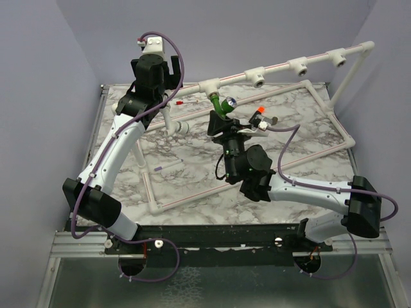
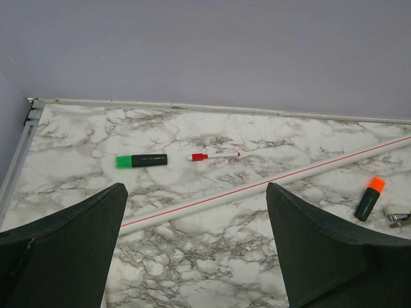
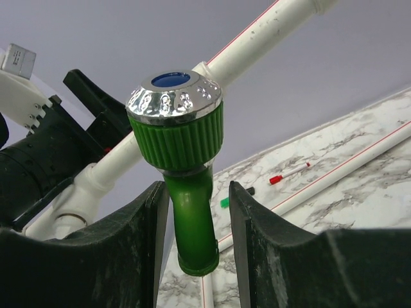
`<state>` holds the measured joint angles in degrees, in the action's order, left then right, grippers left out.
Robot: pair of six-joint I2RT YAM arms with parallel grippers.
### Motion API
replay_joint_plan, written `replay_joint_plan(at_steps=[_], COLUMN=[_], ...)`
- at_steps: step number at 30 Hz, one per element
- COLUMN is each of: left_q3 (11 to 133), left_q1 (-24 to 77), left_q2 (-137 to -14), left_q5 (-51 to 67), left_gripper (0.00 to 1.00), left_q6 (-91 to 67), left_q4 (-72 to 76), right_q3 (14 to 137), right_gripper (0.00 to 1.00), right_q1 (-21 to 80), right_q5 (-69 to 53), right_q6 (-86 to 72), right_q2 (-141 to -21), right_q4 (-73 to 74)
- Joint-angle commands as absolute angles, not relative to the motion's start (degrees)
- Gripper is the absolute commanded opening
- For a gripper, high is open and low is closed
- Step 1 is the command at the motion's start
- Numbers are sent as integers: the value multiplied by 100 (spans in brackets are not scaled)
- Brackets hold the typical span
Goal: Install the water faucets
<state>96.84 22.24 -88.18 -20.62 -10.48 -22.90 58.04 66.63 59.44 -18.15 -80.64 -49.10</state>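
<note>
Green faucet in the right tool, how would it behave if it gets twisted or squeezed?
The green faucet looks like rigid moulded plastic, so probably stiff and light. Its smooth, rounded spout may slip in the right tool. The ribbed knob should offer better purchase.

A small grey object [image 2: 399, 214] was cut off at the right edge of the left wrist view. The joint of the green faucet [image 3: 191, 218] with the white pipe [image 3: 257, 40] was hidden behind the knob [image 3: 174, 109].
</note>
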Motion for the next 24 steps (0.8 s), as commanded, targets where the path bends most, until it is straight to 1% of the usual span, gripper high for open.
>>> replay_joint_plan(at_steps=[1,6,12,14,16,17,18,19,20,24], left_q3=[9570,9569,9556,9556,9545,9553,9546,9549,9548,9539], left_q1=[2259,2259,2259,2259,2259,2259,2259,2259,2259,2259], left_q2=[-8771,-8767,-8771,-8767,-8763,-8763,-8763,-8763,-8763,-8756], left_q5=[-1907,-1916,-1916,-1911,-1907,-1907,-1905,-1899,-1899,-1890], left_gripper=[90,90,90,90,90,90,90,90,90,90], left_q6=[-1020,-1011,-1011,-1011,-1011,-1011,-1011,-1011,-1015,-1026], left_q4=[-2774,-2775,-2777,-2777,-2777,-2778,-2777,-2777,-2771,-2769], right_q3=[5952,5915,5895,5899,5882,5880,5880,5880,5880,5880], right_gripper=[47,46,41,37,30,25,17,6,1,1], right_q1=[6597,6510,6419,6404,6380,6373,6372,6372,6370,6365], right_q5=[5848,5635,5523,5507,5485,5492,5500,5520,5560,5632], right_q6=[-1578,-1616,-1876,-2000,-2147,-2235,-2343,-2478,-2658,-3613], right_q2=[-8121,-8129,-8162,-8176,-8174,-8174,-8174,-8174,-8166,-8115], right_q4=[-5234,-5319,-5297,-5262,-5256,-5246,-5208,-5154,-5081,-4579])
